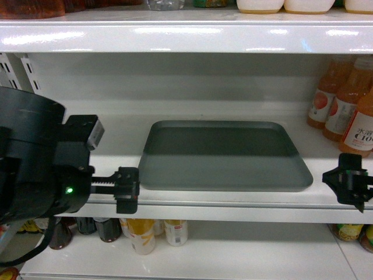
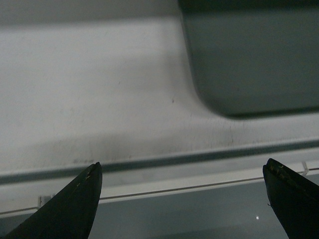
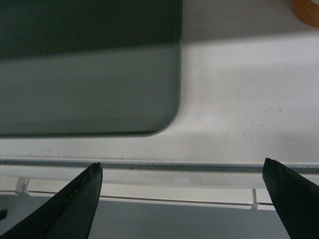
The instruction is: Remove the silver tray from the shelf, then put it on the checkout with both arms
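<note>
The silver tray [image 1: 221,154] lies flat on the white shelf [image 1: 116,134], its front rim close to the shelf lip. My left gripper [image 1: 127,189] hovers at the lip just left of the tray's front left corner. My right gripper [image 1: 351,188] is at the lip just right of the front right corner. The left wrist view has the tray's corner [image 2: 254,59] at upper right, ahead of the open left gripper [image 2: 183,164]. The right wrist view has the tray [image 3: 84,69] at upper left, ahead of the open right gripper [image 3: 182,164]. Neither gripper touches the tray. The checkout is out of view.
Orange juice bottles [image 1: 344,105] stand on the same shelf to the right of the tray; one bottle's base [image 3: 306,10] shows in the right wrist view. An upper shelf board [image 1: 186,35] hangs overhead. Bottles [image 1: 143,233] stand on the lower shelf. A slotted upright [image 1: 23,70] is at left.
</note>
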